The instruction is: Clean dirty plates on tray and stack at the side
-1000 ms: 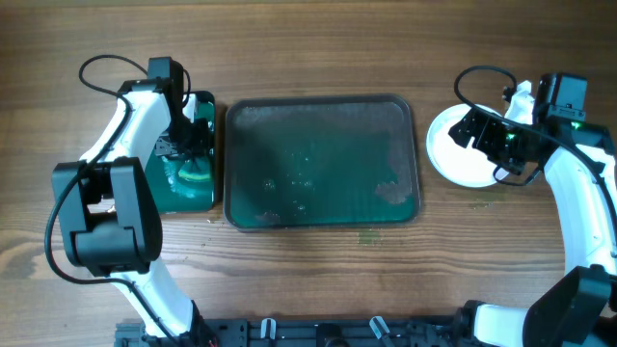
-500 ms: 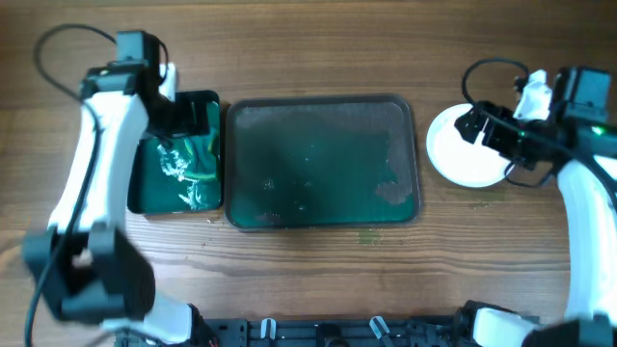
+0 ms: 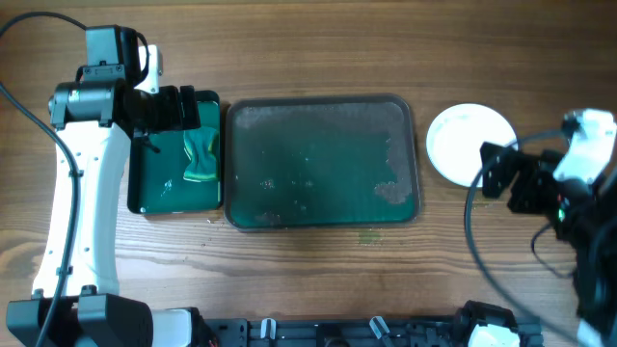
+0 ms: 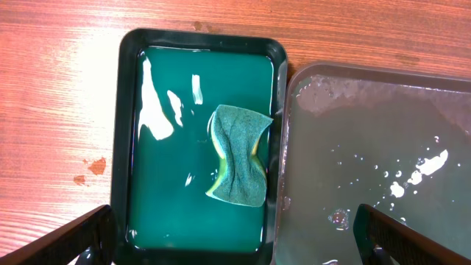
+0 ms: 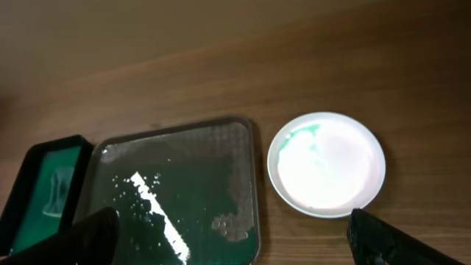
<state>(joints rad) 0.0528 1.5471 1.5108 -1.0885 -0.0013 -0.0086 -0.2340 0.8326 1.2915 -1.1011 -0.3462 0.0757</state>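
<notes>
The plates point(image 3: 465, 143) lie on the bare wood right of the tray and read from above as one white round. I cannot tell how many are stacked. The top one point(image 5: 326, 163) has a teal smear at its upper-left rim. The tray point(image 3: 323, 162) is dark green and wet, with foam patches and no plate on it. My left gripper point(image 3: 183, 108) hangs open over the far end of the small tray, holding nothing point(image 4: 235, 243). My right gripper point(image 3: 509, 180) is open just in front and to the right of the plates, and it too is empty point(image 5: 235, 246).
Left of the big tray stands a small bright-green tray point(image 3: 145, 183) with water in it. A green sponge point(image 3: 201, 154) lies loose near its right wall point(image 4: 237, 154). Small green specks dot the wood in front of the big tray.
My left gripper let go of the sponge, opened and rose toward the far left. My right gripper opened fully and drew back from the plates toward the front right.
</notes>
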